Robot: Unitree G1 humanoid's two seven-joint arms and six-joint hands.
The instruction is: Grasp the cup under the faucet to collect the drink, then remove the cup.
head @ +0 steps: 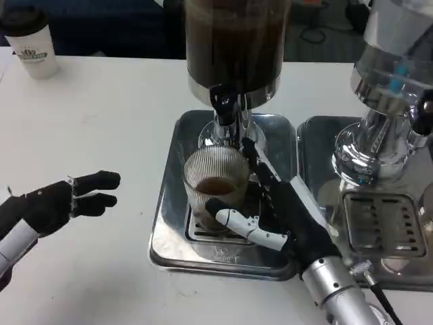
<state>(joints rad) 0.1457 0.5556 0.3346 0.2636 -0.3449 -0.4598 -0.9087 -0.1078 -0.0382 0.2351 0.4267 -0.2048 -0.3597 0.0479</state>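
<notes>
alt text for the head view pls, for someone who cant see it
The right robot hand is open around a ribbed glass cup, partly filled with brown drink, under the faucet of a dark drink dispenser on a metal drip tray. The left robot hand hovers open over the white table.

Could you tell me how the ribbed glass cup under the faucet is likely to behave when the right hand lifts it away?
The cup looks like rigid ribbed glass, so it is probably fragile, though the ribs may aid grip. It holds brown drink, low in the cup, so tilting could slosh it. The right hand is open at its side on the metal tray, which may be slippery.
</notes>
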